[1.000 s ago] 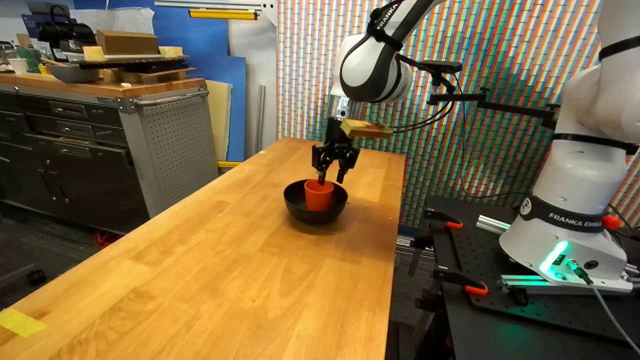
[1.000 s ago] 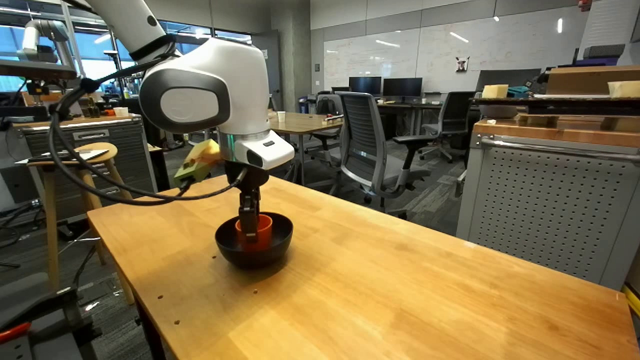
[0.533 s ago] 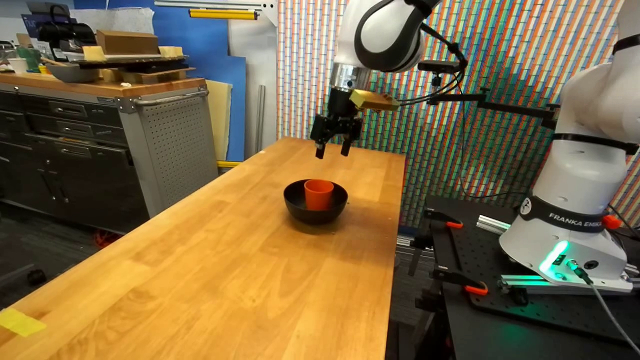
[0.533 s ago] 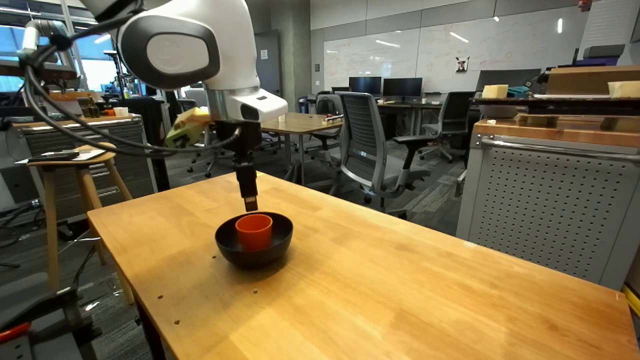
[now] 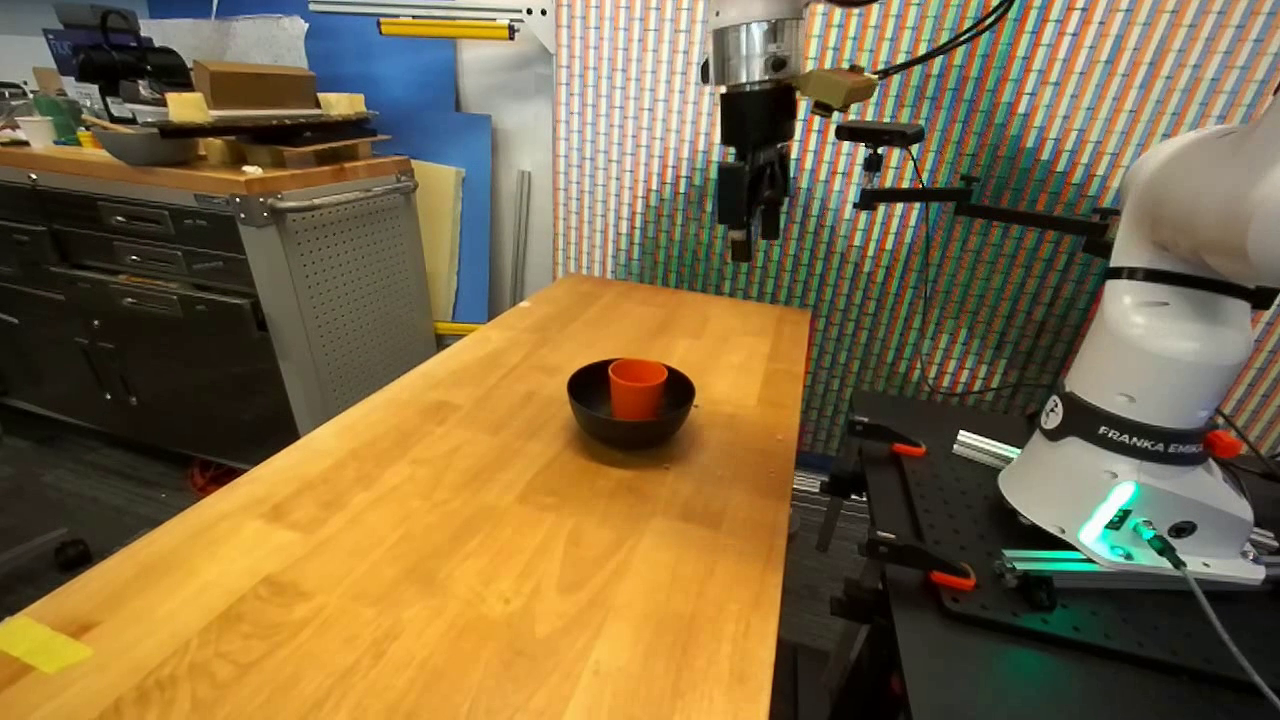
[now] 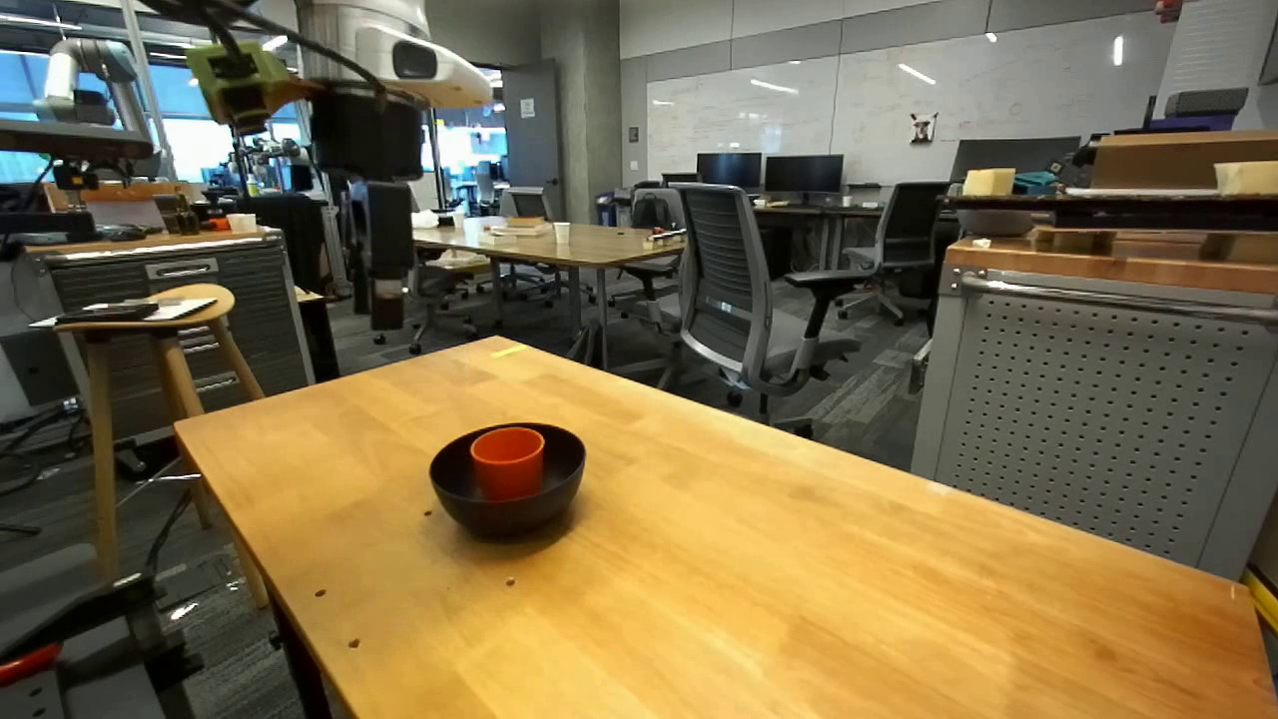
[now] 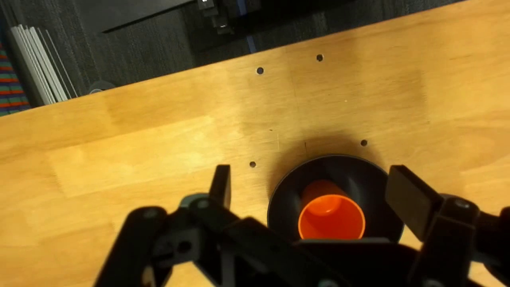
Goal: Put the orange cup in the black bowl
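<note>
The orange cup stands upright inside the black bowl on the wooden table. Both show the same way in an exterior view, cup and bowl. My gripper is high above the table and apart from the cup; it also hangs up at the left in an exterior view. In the wrist view my gripper has its fingers wide apart with nothing held. The cup and bowl lie far below, their lower parts hidden by the gripper body.
The wooden table has a yellow tape piece at a corner. The robot's black bench with clamps stands beside it. A grey cabinet and an office chair stand beyond the table.
My gripper has risen from the cup's rim, moved well up and away from the bowl, and turned a little. The cup and bowl have stayed in place.
</note>
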Controlling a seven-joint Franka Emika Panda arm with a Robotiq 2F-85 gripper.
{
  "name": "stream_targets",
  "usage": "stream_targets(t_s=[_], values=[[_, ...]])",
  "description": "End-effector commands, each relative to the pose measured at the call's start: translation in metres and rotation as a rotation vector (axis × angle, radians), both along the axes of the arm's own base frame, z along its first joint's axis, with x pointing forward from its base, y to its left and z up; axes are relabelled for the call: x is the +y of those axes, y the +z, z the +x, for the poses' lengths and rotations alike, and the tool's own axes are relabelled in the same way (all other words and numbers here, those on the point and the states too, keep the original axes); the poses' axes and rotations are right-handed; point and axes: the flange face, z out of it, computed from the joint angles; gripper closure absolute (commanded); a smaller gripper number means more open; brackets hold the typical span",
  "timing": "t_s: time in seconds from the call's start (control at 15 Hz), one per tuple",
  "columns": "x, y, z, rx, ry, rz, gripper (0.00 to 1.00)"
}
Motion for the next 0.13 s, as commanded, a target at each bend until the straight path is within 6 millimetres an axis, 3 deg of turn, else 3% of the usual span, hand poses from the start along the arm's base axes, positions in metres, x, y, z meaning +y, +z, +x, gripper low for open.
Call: stream_targets(t_s=[0.0, 0.07], values=[[0.0021, 0.0086, -0.0041, -0.001, 0.012, -0.002, 0.00], [0.0029, 0.0131, -0.0065, -0.003, 0.018, -0.004, 0.00]])
